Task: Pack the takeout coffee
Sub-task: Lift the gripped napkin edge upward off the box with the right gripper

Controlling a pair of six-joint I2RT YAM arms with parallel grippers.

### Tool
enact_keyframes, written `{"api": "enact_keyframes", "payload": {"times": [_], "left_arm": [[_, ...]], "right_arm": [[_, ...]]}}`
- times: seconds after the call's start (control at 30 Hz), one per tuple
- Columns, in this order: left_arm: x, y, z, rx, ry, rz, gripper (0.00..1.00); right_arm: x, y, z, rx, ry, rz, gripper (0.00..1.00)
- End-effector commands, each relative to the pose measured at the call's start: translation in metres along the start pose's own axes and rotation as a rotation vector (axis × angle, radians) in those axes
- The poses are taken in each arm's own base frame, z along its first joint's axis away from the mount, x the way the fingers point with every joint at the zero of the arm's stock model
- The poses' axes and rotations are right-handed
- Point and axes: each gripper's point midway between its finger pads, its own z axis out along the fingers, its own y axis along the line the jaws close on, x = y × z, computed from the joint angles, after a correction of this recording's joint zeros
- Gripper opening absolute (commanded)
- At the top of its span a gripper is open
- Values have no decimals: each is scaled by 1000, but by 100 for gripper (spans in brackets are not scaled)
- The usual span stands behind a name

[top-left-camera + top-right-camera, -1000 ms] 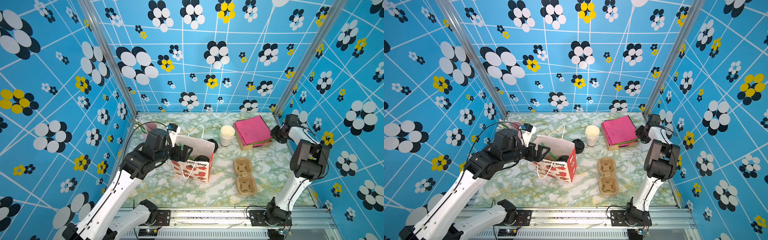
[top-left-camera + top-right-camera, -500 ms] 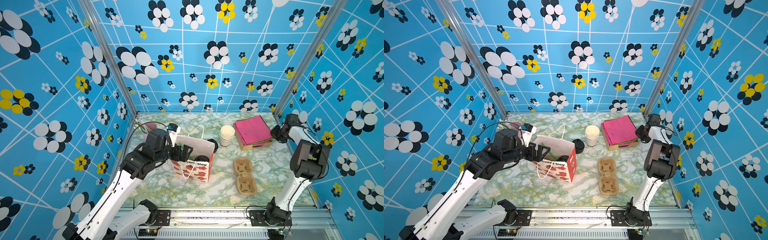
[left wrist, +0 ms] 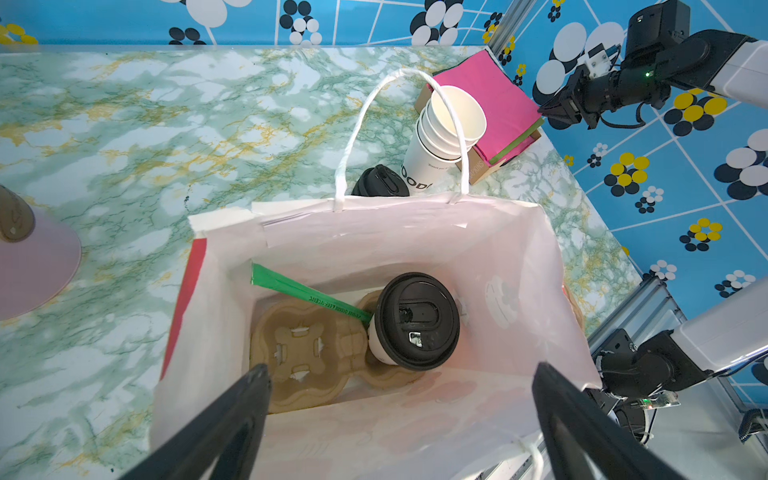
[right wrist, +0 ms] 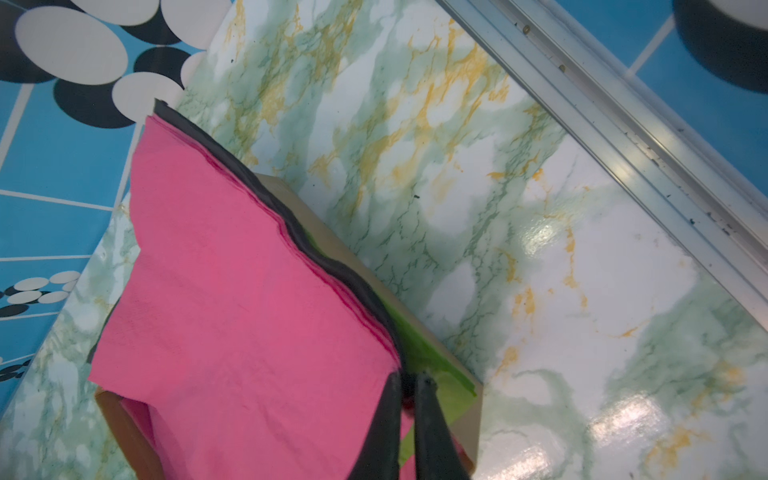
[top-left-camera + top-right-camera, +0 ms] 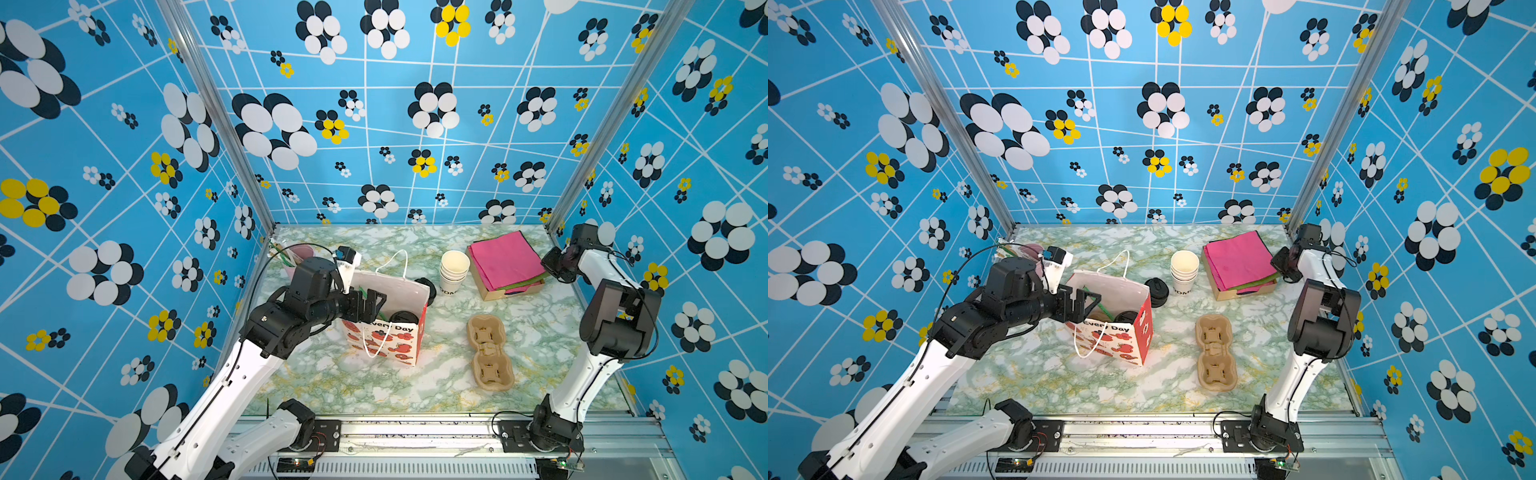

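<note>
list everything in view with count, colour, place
takeout coffee: 1, white, black lid, in the bag
bag: 1, white and red, centre-left
carriers: 2, brown, one on the table, one in the bag
packet: 1, green, in the bag
cups: 1 stack, white, behind the bag
lids: 1 stack, black, beside the cups
napkins: 1 pile, pink on top, back right
holder: 1, pink, back left
left hand: 1, black, open above the bag
right hand: 1, black, shut on the napkins
</note>
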Motion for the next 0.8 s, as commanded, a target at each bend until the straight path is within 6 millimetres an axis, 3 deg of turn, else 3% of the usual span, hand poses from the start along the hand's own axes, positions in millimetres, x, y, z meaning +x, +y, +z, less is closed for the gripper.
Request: {"api": "enact_keyframes", "payload": {"times": [0.0, 0.2, 0.27, 0.43, 0.77], "left_arm": [[-2, -1, 0, 14, -12, -7, 99], [-2, -2, -1, 19, -16, -10, 99], [-2, -2, -2, 21, -17, -12, 99], [-1, -2, -5, 20, -23, -14, 99], [1, -1, -10, 17, -29, -22, 99]], "right_arm": [[-5, 6, -15, 32, -24, -57, 11], [3, 12, -21, 106, -25, -180, 10], [-6, 22, -31, 117, -63, -221, 8], [-7, 39, -41, 147, -105, -338, 8], [20, 72, -42, 142, -90, -546, 8]]}}
